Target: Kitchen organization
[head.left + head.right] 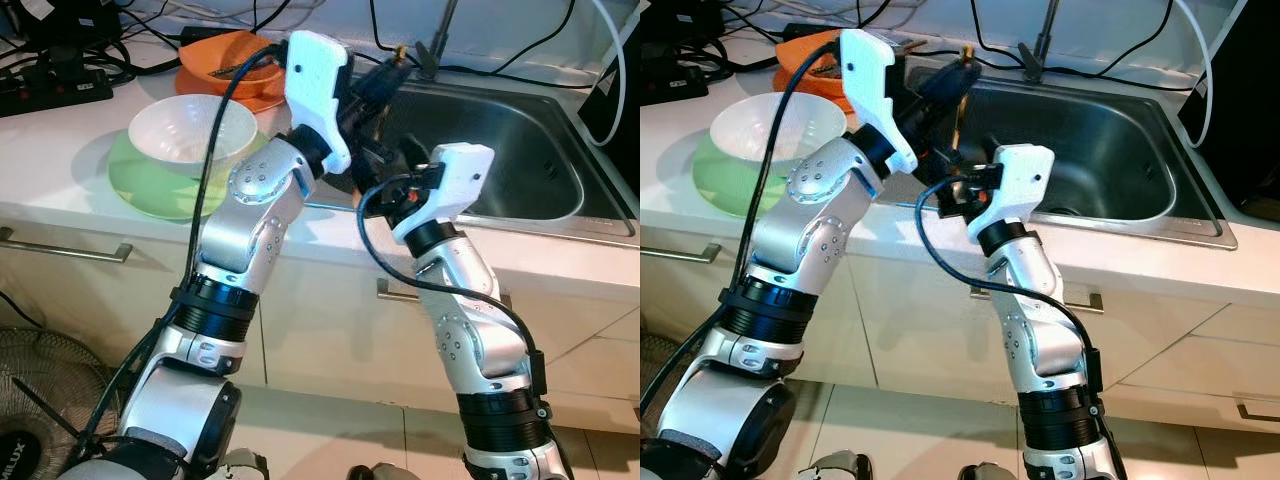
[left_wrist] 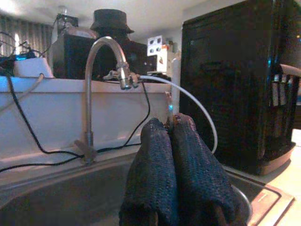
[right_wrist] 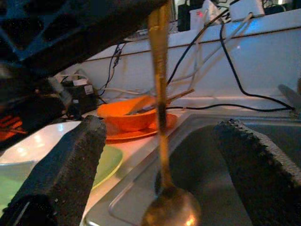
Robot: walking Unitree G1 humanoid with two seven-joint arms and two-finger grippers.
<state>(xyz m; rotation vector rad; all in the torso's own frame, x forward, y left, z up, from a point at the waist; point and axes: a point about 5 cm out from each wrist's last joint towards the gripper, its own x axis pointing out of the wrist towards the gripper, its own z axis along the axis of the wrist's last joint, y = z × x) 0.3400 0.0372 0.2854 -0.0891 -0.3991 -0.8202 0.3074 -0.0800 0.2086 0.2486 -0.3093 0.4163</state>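
One stainless steel sink (image 1: pixel 520 150) is set into the white counter (image 1: pixel 60 160) at the right, with one curved faucet (image 2: pixel 101 84) at its far edge. On the counter to the left sits one green plate (image 1: pixel 150 185) carrying one white bowl (image 1: pixel 190 130); farther back, one orange bowl (image 1: pixel 235 60) rests on an orange plate (image 3: pixel 136 134). The left gripper (image 1: pixel 385 75) is raised over the sink's left rim, fingers pressed together on one golden spoon (image 3: pixel 162 141). The spoon is slim, its long handle hanging straight down and its rounded bowl lowest, just above the sink's edge. The right gripper (image 3: pixel 160 155) sits just below, fingers spread wide on either side of the spoon without touching it.
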